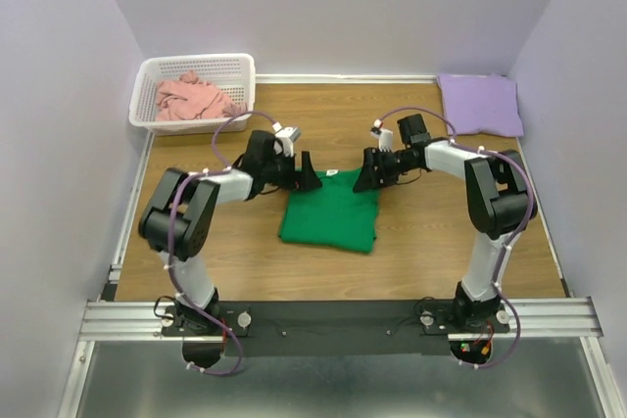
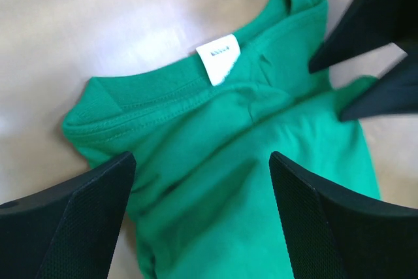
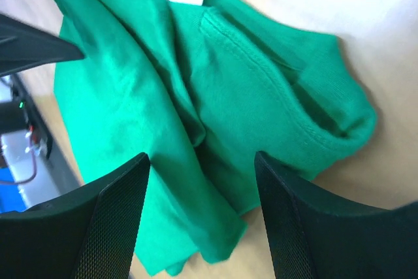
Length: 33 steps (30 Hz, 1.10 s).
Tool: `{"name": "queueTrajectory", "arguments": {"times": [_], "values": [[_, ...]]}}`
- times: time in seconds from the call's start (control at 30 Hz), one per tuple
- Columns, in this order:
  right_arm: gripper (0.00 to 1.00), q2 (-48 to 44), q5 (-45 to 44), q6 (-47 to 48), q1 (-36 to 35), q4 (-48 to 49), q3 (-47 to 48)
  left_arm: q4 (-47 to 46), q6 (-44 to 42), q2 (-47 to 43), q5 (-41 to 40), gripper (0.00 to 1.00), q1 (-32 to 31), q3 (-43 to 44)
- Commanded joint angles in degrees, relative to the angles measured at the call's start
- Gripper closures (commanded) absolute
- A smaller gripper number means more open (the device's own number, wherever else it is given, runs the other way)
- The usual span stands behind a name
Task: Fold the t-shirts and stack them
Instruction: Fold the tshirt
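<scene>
A green t-shirt [image 1: 329, 210] lies folded in the middle of the table, its white neck label [image 2: 217, 59] up at the far edge. My left gripper [image 1: 305, 173] hovers open over the shirt's far left corner, cloth [image 2: 215, 181] below its fingers [image 2: 85, 213] but nothing held. Over the far right corner my right gripper [image 1: 368, 175] also stands open, above the folded cloth [image 3: 196, 129]. A lavender t-shirt [image 1: 479, 103] lies folded at the far right corner. A salmon pink t-shirt [image 1: 194, 98] sits crumpled in the basket.
The white lattice basket [image 1: 157, 69] stands at the far left corner of the wooden table [image 1: 421, 232]. Lavender walls close in the table on three sides. The arms' mounting rail [image 1: 333, 318] runs along the near edge.
</scene>
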<state>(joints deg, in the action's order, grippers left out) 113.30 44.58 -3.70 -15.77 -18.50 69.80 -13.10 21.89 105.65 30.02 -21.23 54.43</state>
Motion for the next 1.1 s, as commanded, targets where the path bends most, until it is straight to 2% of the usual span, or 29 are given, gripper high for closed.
{"name": "queueTrajectory", "arguments": {"times": [0.0, 0.1, 0.3, 0.6, 0.73, 0.87, 0.97, 1.07], "values": [[0.27, -5.6, 0.2, -0.6, -0.3, -3.3, -7.3, 2.8, 4.7, -7.9, 2.7, 0.08, -1.3, -12.0], [0.27, -11.1, 0.7, -1.7, -0.3, -3.4, -11.1, 2.9, 5.7, -14.6, 2.2, 0.09, -1.4, -15.7], [0.25, -18.1, 3.2, -2.7, -0.8, -3.2, -16.1, 6.2, 4.0, -21.9, 2.5, 0.08, -1.4, -16.7], [0.25, -15.7, 3.8, -0.1, -1.3, -1.6, -15.2, 8.9, 1.8, -25.5, 1.3, 0.08, -1.4, -18.8], [0.29, -12.8, 3.5, 0.7, -1.3, -1.3, -14.1, 9.2, 1.6, -24.4, -0.4, 0.09, -1.5, -19.1], [0.42, -11.6, 3.7, 1.4, -1.3, -0.7, -14.3, 10.9, -0.1, -21.9, -1.2, 0.10, -1.5, -17.5], [0.56, -11.3, 4.0, 1.6, -1.3, -0.6, -14.2, 11.6, -1.6, -21.4, -1.3, 0.15, -1.6, -16.9], [0.69, -11.3, 4.5, 1.7, -1.3, -0.5, -14.1, 11.7, -2.1, -21.2, -0.9, 0.26, -1.7, -16.9]]}}
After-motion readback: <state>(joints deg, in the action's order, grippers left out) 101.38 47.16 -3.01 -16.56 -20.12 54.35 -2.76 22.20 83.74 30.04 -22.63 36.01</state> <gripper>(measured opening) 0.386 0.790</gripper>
